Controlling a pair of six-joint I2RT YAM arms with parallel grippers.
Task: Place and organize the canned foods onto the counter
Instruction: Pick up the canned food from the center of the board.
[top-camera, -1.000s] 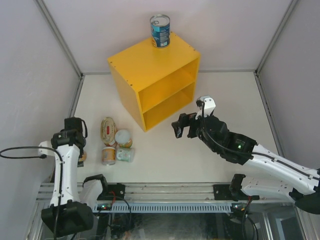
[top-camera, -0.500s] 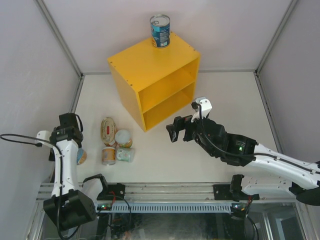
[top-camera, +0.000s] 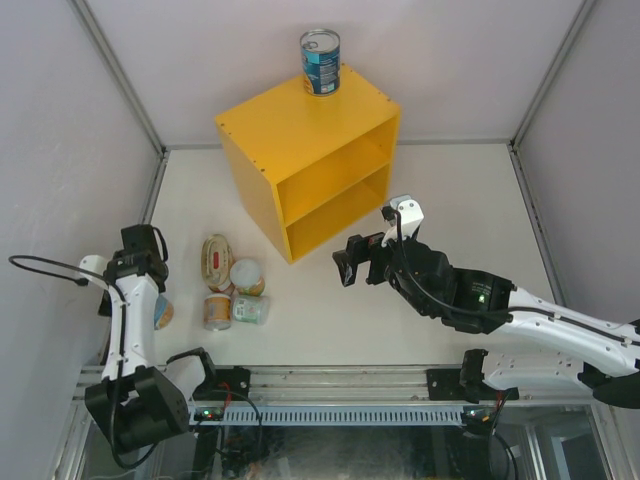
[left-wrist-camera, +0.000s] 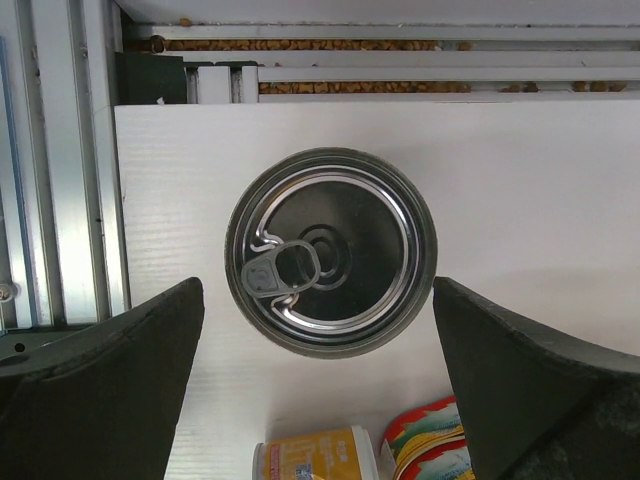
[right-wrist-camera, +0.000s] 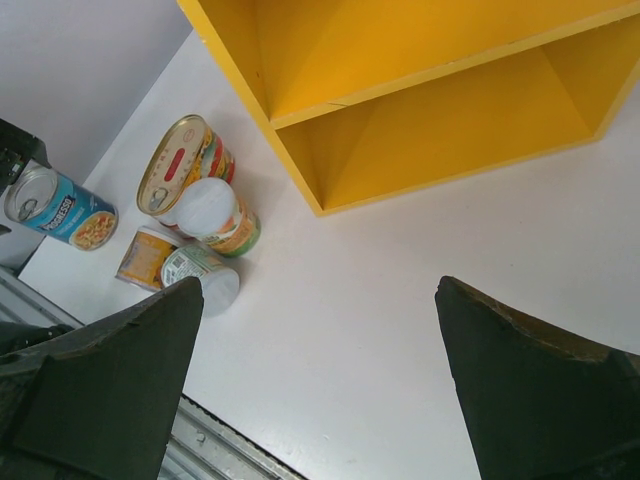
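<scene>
Left gripper (left-wrist-camera: 317, 290) hangs tilted over an upright blue can (left-wrist-camera: 330, 250) at the surface's (left-wrist-camera: 520, 170) near-left corner. Jaws wide apart, can framed below them, untouched. Right gripper (right-wrist-camera: 318, 300) also spread and empty, mid-surface, facing the yellow shelf unit (top-camera: 300, 135). Second blue can (top-camera: 320, 62) stands on the unit's far top corner. Oval tin (top-camera: 216, 260) and small cans (top-camera: 247, 273) cluster near the left edge. Judgement: can rigid, smooth-walled, likely weighty. Pinch across the side wall, below the rim.
</scene>
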